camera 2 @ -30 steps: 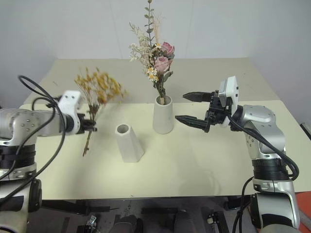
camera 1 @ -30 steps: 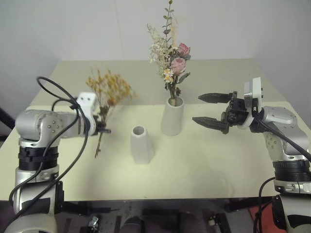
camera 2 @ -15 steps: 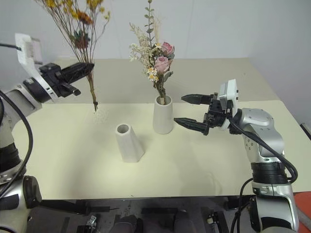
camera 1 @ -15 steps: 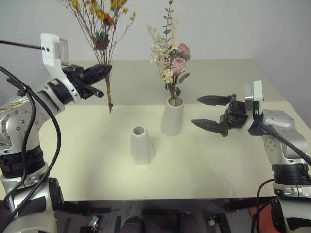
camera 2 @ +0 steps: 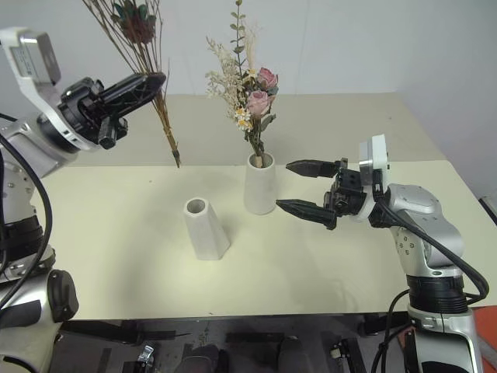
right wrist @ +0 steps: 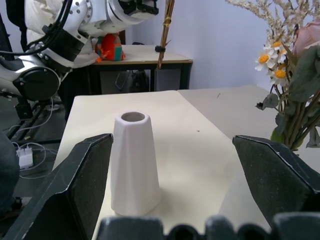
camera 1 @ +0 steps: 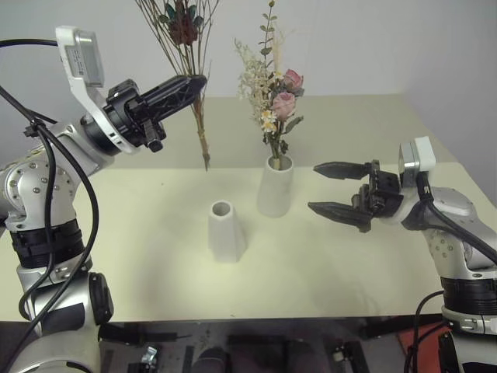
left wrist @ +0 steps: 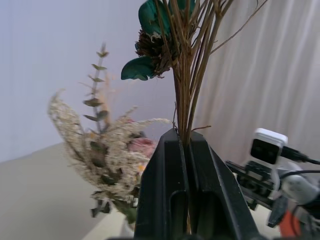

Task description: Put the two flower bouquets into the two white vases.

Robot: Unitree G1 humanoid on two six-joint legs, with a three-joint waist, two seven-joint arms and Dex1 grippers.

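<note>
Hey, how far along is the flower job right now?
Half done. The rose bouquet already stands in the taller vase. The left hand is shut on the dried bouquet, held up in the air. Left: getting its stems into the empty shorter vase.

The blossoms of the dried bouquet [camera 1: 186, 47] are cut off by the top edge in both eye views, so only the brown stems and a dark teal and reddish cluster are seen there, and in the left wrist view the part of the stems pinched between the fingers [left wrist: 167, 190] is hidden. The lower stems of the rose bouquet [camera 2: 252, 93] are concealed inside the taller vase [camera 2: 260, 186], and its far side is cut off in the right wrist view. The inside of the shorter faceted vase [right wrist: 134, 165] cannot be made out beyond its dark mouth.
</note>
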